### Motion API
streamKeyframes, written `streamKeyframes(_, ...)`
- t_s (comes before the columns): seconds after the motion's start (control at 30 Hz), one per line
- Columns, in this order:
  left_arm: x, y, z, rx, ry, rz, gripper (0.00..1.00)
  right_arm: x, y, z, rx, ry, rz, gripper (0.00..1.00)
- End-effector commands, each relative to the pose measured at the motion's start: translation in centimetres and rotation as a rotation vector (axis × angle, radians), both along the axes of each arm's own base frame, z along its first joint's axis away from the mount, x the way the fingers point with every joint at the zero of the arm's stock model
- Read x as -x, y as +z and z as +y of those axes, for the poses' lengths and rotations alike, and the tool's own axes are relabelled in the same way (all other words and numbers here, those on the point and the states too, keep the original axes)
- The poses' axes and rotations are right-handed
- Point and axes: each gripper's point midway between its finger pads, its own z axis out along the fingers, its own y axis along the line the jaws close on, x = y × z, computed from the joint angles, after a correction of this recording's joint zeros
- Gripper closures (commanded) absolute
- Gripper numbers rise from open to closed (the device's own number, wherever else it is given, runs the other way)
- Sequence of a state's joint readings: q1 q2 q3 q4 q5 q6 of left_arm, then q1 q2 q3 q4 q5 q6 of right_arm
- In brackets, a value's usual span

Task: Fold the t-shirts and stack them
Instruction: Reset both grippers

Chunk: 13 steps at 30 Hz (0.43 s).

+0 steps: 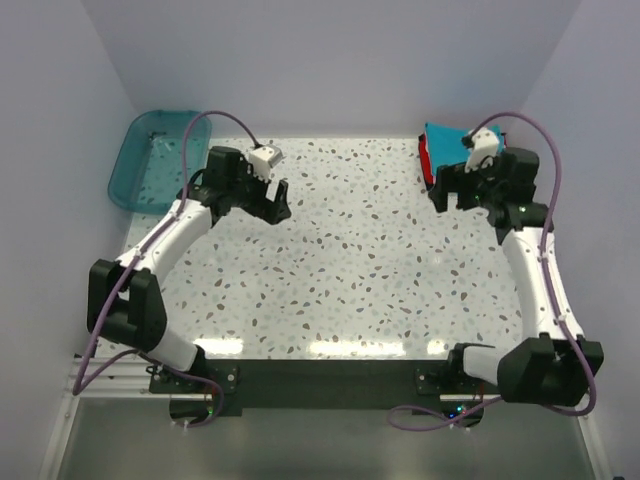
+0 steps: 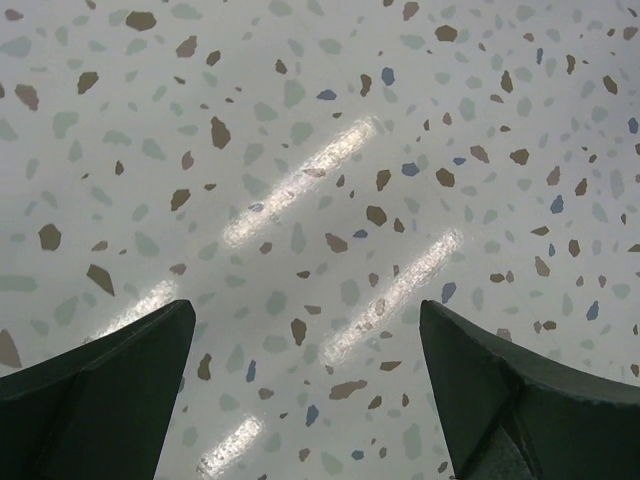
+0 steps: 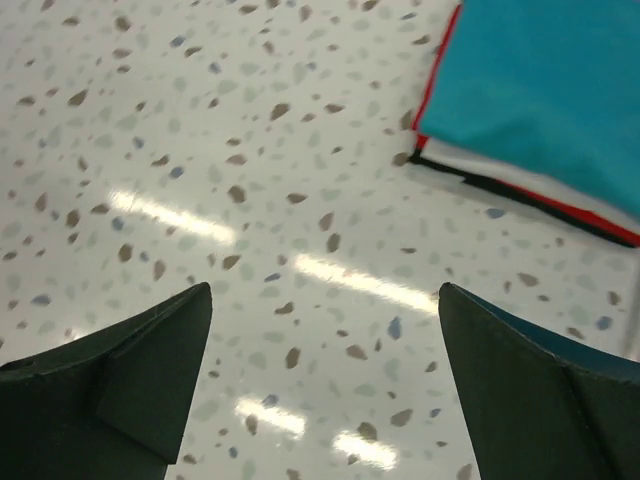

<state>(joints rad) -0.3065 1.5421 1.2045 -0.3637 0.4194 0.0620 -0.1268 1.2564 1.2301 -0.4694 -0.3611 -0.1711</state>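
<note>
The folded t-shirts lie in one stack (image 1: 436, 148) at the table's far right. The teal-blue shirt (image 3: 545, 90) is on top, with a white layer (image 3: 500, 172) and a red edge (image 3: 570, 207) showing under it. My right gripper (image 1: 452, 198) hovers just in front of the stack, on its left side. It is open (image 3: 325, 290), with only bare table between the fingers. My left gripper (image 1: 278, 203) is over the table's left-centre, far from the stack. It is also open (image 2: 307, 310), with nothing in it.
A translucent teal plastic bin (image 1: 150, 160) stands at the far left corner. White walls close in the speckled table (image 1: 350, 270) at the back and on both sides. A thin dark edge shows at the bottom of the stack (image 3: 500, 195).
</note>
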Motion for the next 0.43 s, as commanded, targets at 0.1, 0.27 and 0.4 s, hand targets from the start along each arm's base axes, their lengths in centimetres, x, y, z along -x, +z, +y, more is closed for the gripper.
streamKeyframes(0.1,2.4,-1.5,6.2,-0.072,0.103,0.059,0.00,7.0,-6.8,6.5,0.007,0.183,0.192,0.01)
streamKeyframes(0.27,4.7,-2.8,8.6,-0.155,0.141,0.061,0.00,10.6,-10.5,8.1,0.054,0.248,0.251,0.01)
streamKeyframes(0.4,6.6,-3.5,9.0,-0.156,0.154,0.063,0.00,10.9,-10.3,8.3,0.078,0.259,0.231,0.01)
